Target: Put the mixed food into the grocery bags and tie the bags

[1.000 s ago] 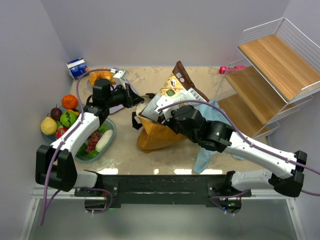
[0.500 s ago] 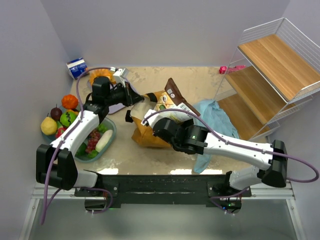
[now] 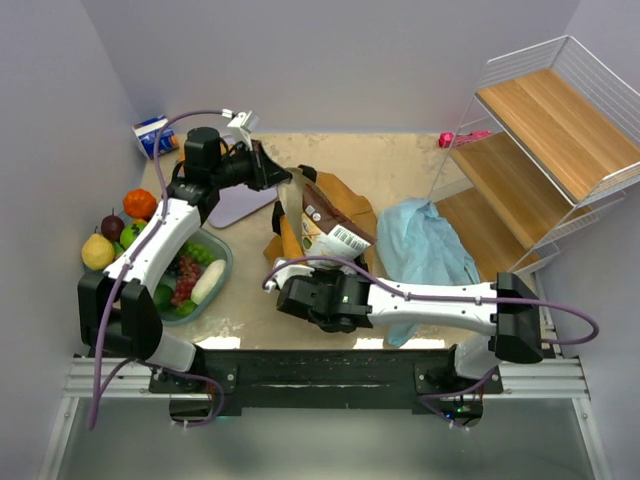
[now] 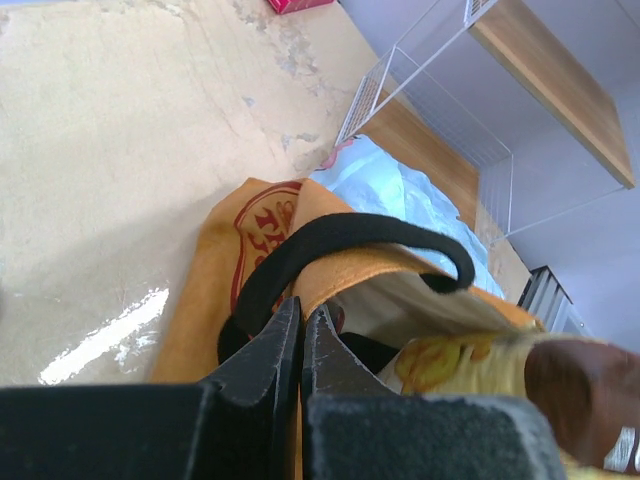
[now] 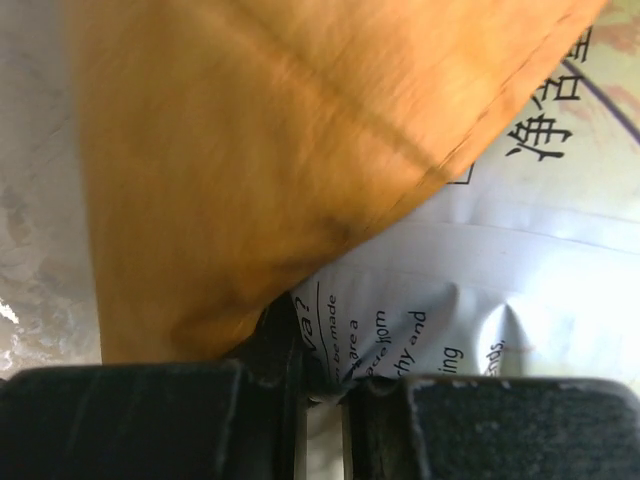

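meanwhile, left pincer (image 4: 300, 308) tight on tote (image 4: 212, 295), right pincer (image 5: 322, 385) tight on snack packet (image 5: 450, 290), teal tub (image 3: 226, 266) alongside

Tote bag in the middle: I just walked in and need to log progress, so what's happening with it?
The left claw is shut on the tote bag by its top rim, holding that side up. The right claw pinches a snack packet that sits partway in the tote. The fruits wait at the left edge, and the light-blue bag lies crumpled beside the tote.
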